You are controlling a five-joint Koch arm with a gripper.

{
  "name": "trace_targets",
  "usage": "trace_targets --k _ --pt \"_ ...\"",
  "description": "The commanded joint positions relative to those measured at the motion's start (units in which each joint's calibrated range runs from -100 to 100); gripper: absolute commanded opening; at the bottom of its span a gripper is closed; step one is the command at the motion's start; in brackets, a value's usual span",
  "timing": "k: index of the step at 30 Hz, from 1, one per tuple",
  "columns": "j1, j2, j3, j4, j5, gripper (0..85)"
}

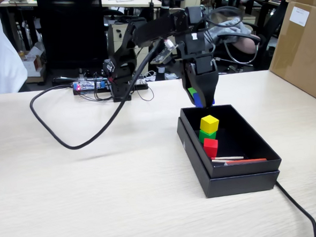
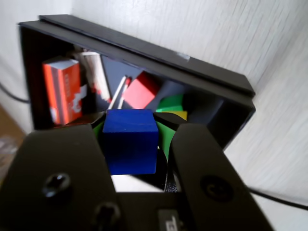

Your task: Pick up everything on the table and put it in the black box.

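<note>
Gripper (image 1: pixel 200 101) closed narrowly on the blue cube (image 2: pixel 130 140), jaws pressing its two sides; cube held in the air above the back rim of the black box (image 1: pixel 235 176). Inside the box: yellow cube (image 1: pixel 209 124) stacked on the green cube (image 1: pixel 206 135), red cube (image 1: pixel 210 147) just in front, thin sticks (image 1: pixel 236 160) alongside.

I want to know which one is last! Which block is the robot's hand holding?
The blue block. It sits pinched in the hand above the black box, while the yellow, green and red blocks already lie inside.
</note>
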Motion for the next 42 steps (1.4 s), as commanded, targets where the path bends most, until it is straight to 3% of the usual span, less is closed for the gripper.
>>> trace_targets --k 1,16,20,24,25,27,32,42 --pt "0.3 1.6 5.2 1.3 -1.1 7.4" --pt "0.7 19.2 10.2 5.6 -0.9 7.8" --pt "0.8 20.6 10.2 6.0 -1.0 26.1" --pt "0.7 20.2 9.8 6.0 -1.0 28.9" --pt "0.7 19.4 9.4 6.0 -1.0 33.8" --pt "0.7 13.7 6.1 6.0 -1.0 43.1" --pt "0.5 -2.5 -0.6 6.0 -0.8 49.2" --pt "-2.4 -40.6 -21.3 7.8 -1.1 49.7"
